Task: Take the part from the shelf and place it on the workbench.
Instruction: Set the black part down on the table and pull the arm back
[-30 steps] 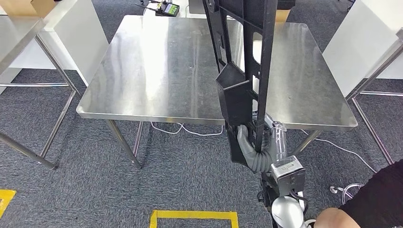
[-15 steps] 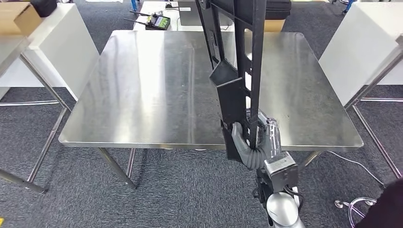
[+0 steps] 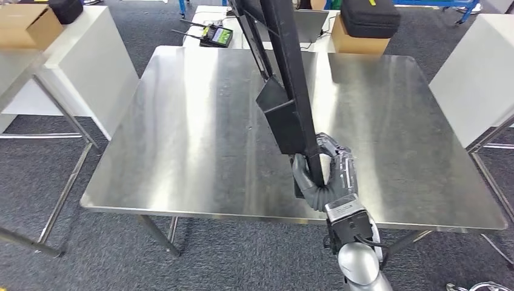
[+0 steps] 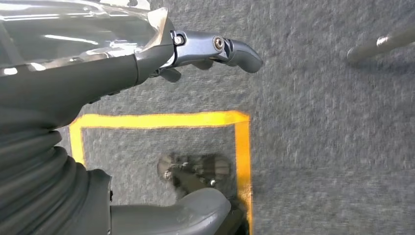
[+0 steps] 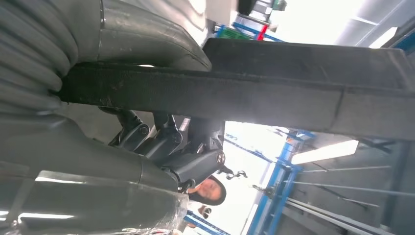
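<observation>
A long black part (image 3: 285,79) is gripped by the right robot hand (image 3: 321,176), whose grey fingers are wrapped around its lower end. The part is held upright and slightly tilted, its upper length running out of the top of the head view. A wedge-shaped black bracket is seen partway up the part. The lower end of the part is held over the near right portion of the steel counter (image 3: 182,133); whether it touches the surface cannot be told. In the right wrist view, the part (image 5: 274,93) is seen as a dark bar crossing the frame, with the thumb (image 5: 147,34) laid over it and the darker fingers (image 5: 166,142) curled beneath it.

The left robot hand (image 4: 147,63) is seen in the left wrist view above grey carpet (image 4: 318,147), with nothing held; its fingers (image 4: 235,49) are extended and apart from the thumb (image 4: 176,210). A rectangle of yellow tape (image 4: 240,147) is laid on the carpet below it.

Beyond the counter, a cardboard box (image 3: 359,41) topped by a black case (image 3: 370,17) and a handheld controller (image 3: 217,35) are set on a further table. Another cardboard box (image 3: 27,25) is placed on a white table at the far left.
</observation>
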